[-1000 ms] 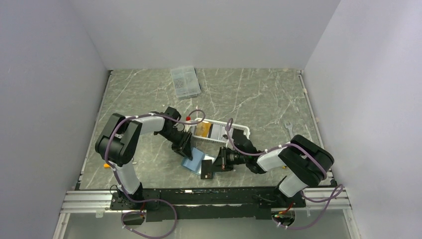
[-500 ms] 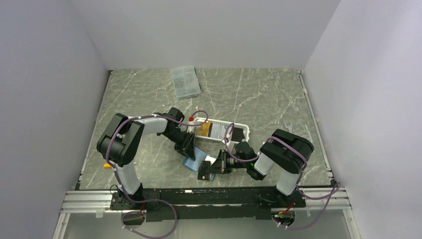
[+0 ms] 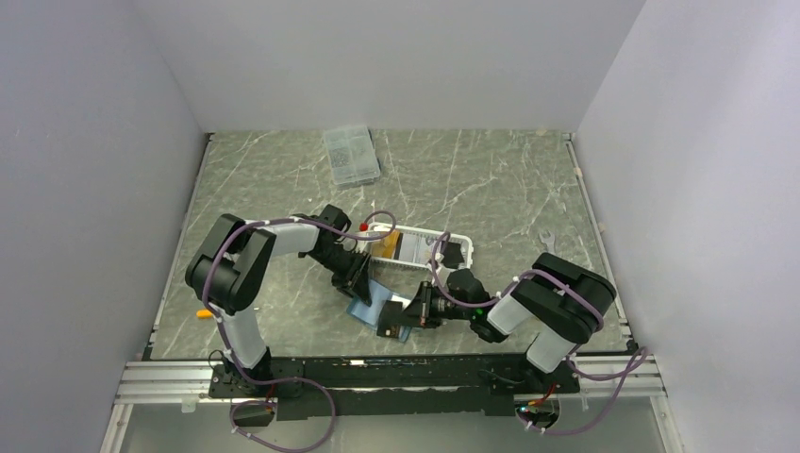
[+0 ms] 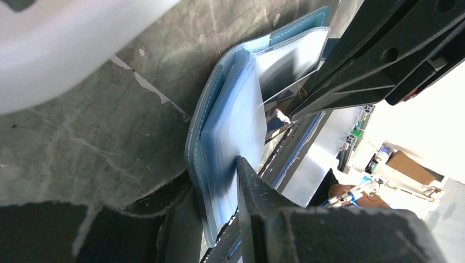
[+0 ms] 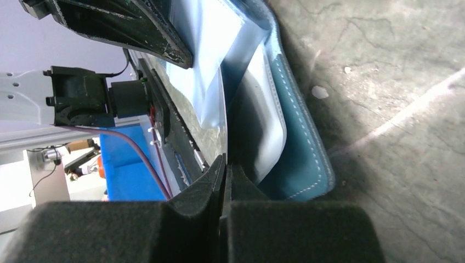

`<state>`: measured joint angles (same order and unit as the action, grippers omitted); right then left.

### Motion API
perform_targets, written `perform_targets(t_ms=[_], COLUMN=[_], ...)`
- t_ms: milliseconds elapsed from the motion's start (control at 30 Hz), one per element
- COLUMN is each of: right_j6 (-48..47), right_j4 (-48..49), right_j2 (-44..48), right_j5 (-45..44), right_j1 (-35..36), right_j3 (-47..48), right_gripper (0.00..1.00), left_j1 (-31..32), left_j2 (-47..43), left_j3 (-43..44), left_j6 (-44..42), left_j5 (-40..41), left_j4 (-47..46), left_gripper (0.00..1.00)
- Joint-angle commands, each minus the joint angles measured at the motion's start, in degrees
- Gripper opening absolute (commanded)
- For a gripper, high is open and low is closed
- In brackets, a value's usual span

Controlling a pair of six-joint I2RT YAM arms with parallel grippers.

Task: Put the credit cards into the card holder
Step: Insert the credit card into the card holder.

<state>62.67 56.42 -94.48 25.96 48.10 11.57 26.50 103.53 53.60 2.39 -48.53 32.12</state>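
The card holder (image 3: 370, 304) lies open on the desk (image 3: 491, 189) near its front edge, between the two arms. Both arms appear set up for a single insertion. The left gripper (image 4: 216, 192) comes in from the far side with its fingers narrowed on the holder's pale blue inner leaves. This grip seems meant to pin the wallet down and spread a slot so it cannot slide or fold shut. The right gripper (image 5: 225, 164) reaches in low from the opposite side, its fingers pressed fully together on a thin dark credit card (image 3: 389, 321). The card is held edge-on, with its free end at the holder's open mouth, just beside the teal cover. How far it has gone into a slot, if at all, cannot be told from these views. More cards, one yellow-gold and one black, wait in the white basket (image 3: 425, 247) just behind the holder, within easy reach for the following rounds. The desk is a grey-green top with pale marble veins. A clear compartment box (image 3: 351, 156) sits well apart near the back wall. Plain pale walls enclose the space on three sides.
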Motion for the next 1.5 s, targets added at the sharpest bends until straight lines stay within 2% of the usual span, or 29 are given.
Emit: perform_targets(t_ms=[0,200,533,667,800,967,1233,1467], right_j6=[-0.54,1.25,3.00,5.26,5.82,6.49,7.31,4.86], right_j4=[-0.79,4.95,3.89,10.37,17.14,20.83,21.42,9.11], right_j2=[-0.08,-4.16,-3.96,-6.92,-11.39,-13.77,-8.79,4.82], right_j5=[-3.96,-3.55,-7.21,-5.81,-0.27,1.53,-3.16,-6.43], right_j1=[0.17,0.07,-1.28,-2.56,-3.66,-3.71,-3.96,-4.06], right_j3=[-0.99,-1.55,-1.95,-3.29,-1.50,-0.83,-4.71,-7.39], right_gripper=[0.00,0.00,0.00,0.00,0.00,0.00,0.00,0.00], left_j1=[0.36,0.39,0.39,0.31,0.39,0.39,0.33,1.09], left_j2=[1.16,0.77,0.83,0.76,0.59,0.19,1.32,0.24], left_j3=[0.02,-0.14,-0.16,-0.11,0.01,-0.14,0.29,2.56], left_j6=[-0.65,-0.97,-1.24,-1.25,-1.61,-1.69,-1.69,2.27], left_j5=[-1.76,-1.65,-1.82,-2.19,-2.50,-2.96,-3.71,-9.14], left_j4=[0.28,0.53,1.03,0.84,1.22,1.36,1.94,-0.23], left_gripper=[0.31,0.32,0.32,0.32,0.32,0.33,0.30,0.28])
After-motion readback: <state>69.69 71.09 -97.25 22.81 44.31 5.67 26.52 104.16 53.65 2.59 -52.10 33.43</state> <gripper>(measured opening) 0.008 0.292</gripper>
